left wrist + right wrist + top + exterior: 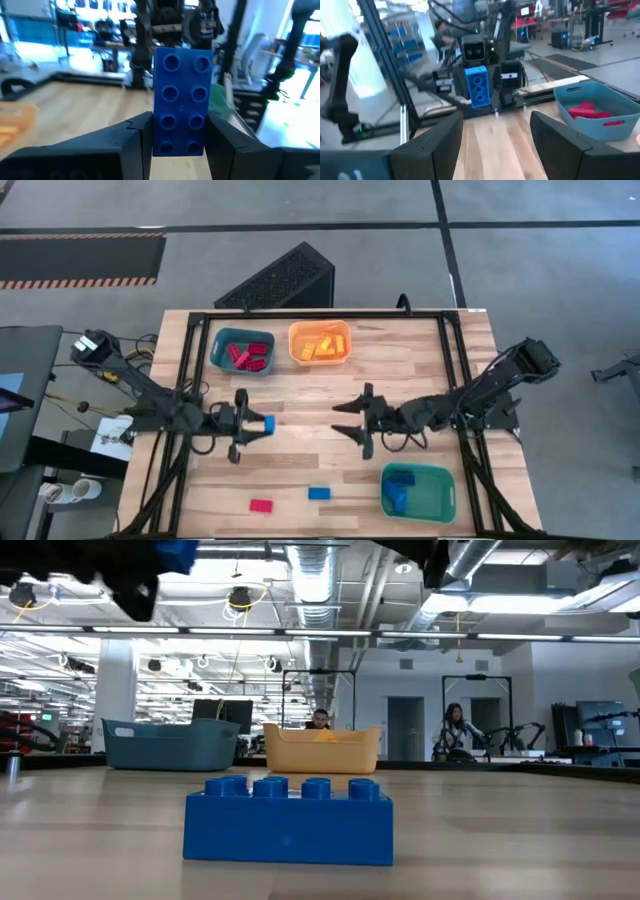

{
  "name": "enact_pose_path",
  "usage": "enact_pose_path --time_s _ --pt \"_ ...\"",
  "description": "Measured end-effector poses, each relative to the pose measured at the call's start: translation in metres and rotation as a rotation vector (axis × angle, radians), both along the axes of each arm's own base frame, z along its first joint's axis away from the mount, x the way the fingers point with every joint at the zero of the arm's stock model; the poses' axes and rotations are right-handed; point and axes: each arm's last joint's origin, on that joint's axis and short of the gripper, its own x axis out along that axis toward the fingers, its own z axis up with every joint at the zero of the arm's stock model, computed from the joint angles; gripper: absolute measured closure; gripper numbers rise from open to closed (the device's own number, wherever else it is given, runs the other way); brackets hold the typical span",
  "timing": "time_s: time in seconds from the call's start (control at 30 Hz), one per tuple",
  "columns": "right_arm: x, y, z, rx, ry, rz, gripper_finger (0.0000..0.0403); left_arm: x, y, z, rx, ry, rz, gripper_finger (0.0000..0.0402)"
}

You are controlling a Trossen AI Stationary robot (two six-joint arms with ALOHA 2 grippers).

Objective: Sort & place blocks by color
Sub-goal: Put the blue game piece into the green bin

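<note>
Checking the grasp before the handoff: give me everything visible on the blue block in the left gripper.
The blue block is a glossy plastic brick, rectangular, with eight round studs in two rows of four. The left gripper is shut on it, a dark finger pressing each long side at one end, so most of the brick sticks out past the fingertips. It is held clear of the wooden table, left of centre, studs facing the wrist camera. Nothing else touches it.
</note>
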Motion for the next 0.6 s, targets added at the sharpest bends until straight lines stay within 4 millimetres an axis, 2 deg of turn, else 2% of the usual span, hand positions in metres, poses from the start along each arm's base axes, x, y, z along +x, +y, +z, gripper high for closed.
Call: enact_pose_path --time_s 0.13,0.4,0.6 --pt "-0.003 -0.011 -0.004 0.011 -0.076 -0.021 0.0148 0.012 0.015 0.002 0.030 -0.043 0.022 0.0301" --pt "0.003 -0.028 0.000 0.033 -0.093 -0.081 0.0148 0.035 0.038 -0.006 -0.012 -0.072 0.013 0.0301" --pt "0.006 -0.038 0.000 0.034 -0.095 -0.098 0.0131 0.060 0.043 -0.006 -0.045 -0.059 -0.021 0.0301"
